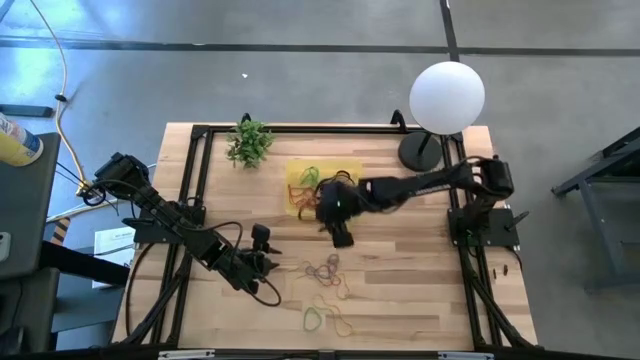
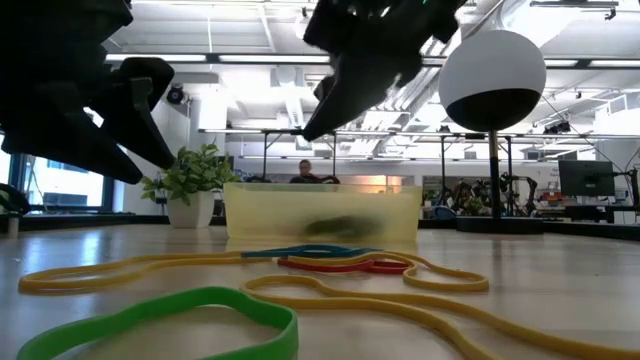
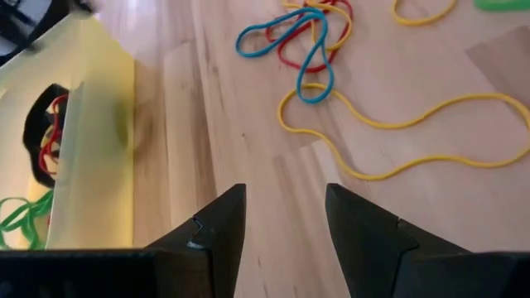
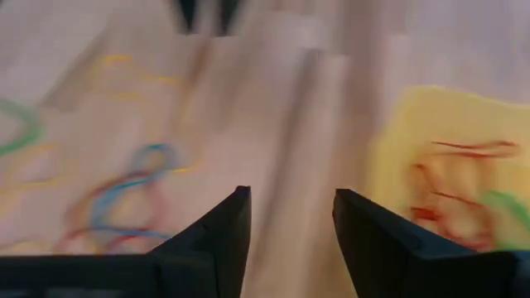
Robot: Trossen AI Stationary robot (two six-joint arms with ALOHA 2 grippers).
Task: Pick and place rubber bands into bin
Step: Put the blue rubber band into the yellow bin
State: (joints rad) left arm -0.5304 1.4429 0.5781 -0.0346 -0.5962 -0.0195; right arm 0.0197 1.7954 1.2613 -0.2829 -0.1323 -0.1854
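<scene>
On the wooden table, near its back edge beside a small green plant, sits the yellow bin, w/ a few rubber bands already inside: red, green & black ones show through the wall in the left wrist view, red & green again in the right wrist view. Right gripper hangs just in front of the bin's near edge, arm stretched across from the table's right side; its two dark fingers stand apart w/ bare wood between them, nothing held. Left gripper sits lower left of that, over open wood, short of the loose bands; fingers also spread, gap empty. Loose rubber bands lie scattered in front of both grippers toward the table's front: a blue loop tangled w/ red, a long yellow one trailing away, a green one closest to the low cam. Low view: bin stands behind the band pile, both grippers above the tabletop, not touching it. White globe lamp stands at the back right corner. A person is visible far back in the room behind the bin.
</scene>
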